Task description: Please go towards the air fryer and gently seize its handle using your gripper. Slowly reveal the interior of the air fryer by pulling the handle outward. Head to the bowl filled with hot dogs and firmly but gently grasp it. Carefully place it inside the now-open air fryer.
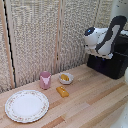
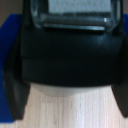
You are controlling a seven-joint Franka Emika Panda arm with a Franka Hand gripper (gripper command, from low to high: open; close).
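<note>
The black air fryer (image 1: 113,65) stands on the wooden table at the exterior view's right. My white arm hangs over it, and my gripper (image 1: 96,53) is down at the fryer's top front corner. In the wrist view the air fryer (image 2: 70,55) fills most of the frame. My gripper (image 2: 67,100) is partly closed, its dark fingers (image 2: 14,95) gripping a rounded black front part. I cannot pick out the handle from this black bulk. The small whitish bowl (image 1: 65,78) with orange-yellow hot dogs (image 1: 65,77) sits mid-table, well away from the gripper.
A pink cup (image 1: 45,80) stands beside the bowl on the exterior view's left. An orange-yellow bar (image 1: 62,91) lies in front of the bowl. A large patterned plate (image 1: 27,105) sits near the front left. A woven screen backs the table.
</note>
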